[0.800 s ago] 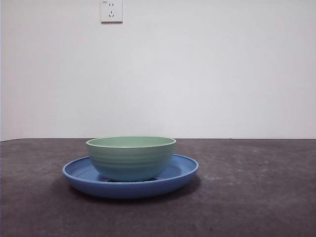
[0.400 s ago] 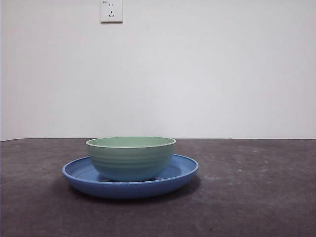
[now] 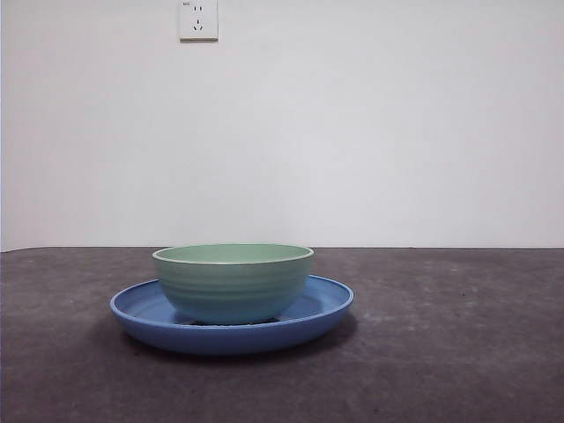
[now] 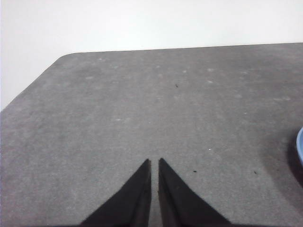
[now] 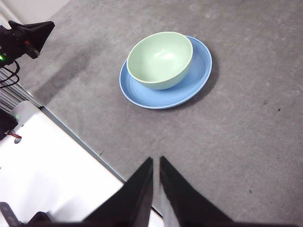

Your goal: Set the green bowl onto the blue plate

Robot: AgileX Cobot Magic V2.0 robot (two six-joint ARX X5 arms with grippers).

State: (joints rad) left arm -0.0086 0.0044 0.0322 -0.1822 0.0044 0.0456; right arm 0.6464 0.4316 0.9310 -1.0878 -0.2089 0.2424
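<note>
The bowl (image 3: 233, 280) sits on the plate (image 3: 141, 319); left gripper (image 4: 154, 161) and right gripper (image 5: 156, 160) hang clear above the table, jaws nearly closed, empty.

Lab bench, grey table (image 3: 458, 352), bare white wall (image 3: 352, 132), socket (image 3: 198, 19)

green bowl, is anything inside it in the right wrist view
No, the green bowl shows only its bare pale interior as it sits on the blue plate.
</note>
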